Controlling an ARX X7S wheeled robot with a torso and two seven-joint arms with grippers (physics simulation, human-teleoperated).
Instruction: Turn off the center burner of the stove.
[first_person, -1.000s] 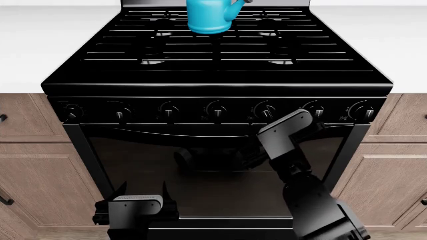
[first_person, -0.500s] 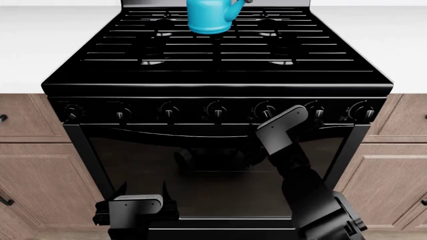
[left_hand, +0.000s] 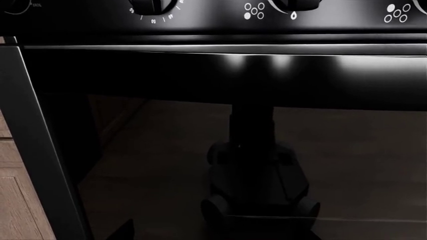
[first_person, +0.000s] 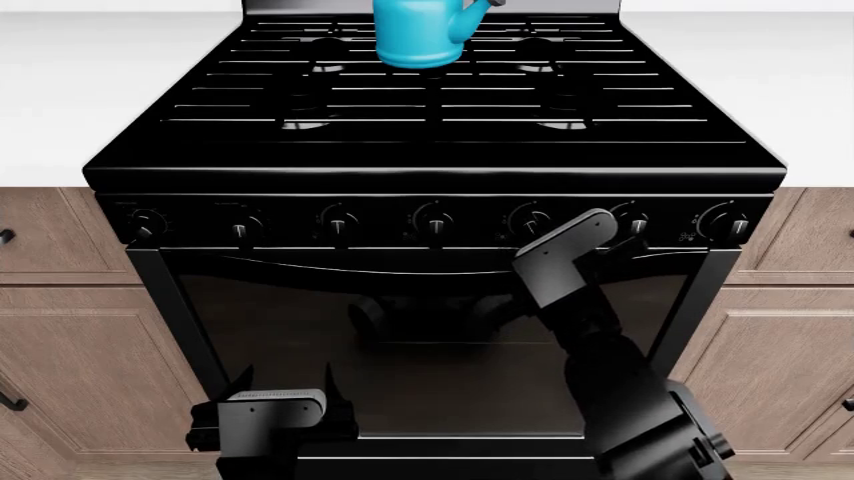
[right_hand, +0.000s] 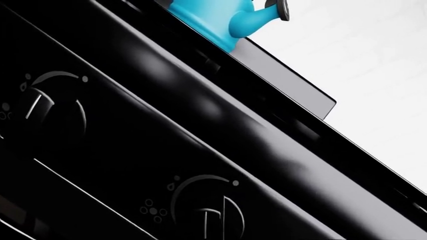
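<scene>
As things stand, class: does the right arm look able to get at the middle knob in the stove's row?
Probably yes. The right claw is raised in front of the knob panel, just right of the middle knob, and nothing stands between them. The left claw hangs low, out of the way.

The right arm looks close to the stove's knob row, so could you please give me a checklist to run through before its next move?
1. Right arm raised to the knob row of the stove: ok.
2. Gripper lined up with the center knob: not ok, it sits further right.
3. Right gripper open: cannot tell, fingers not in view.
4. Blue watering can clear of the knobs, back on the grates: ok.
5. Left gripper parked low before the oven door: ok.
</scene>
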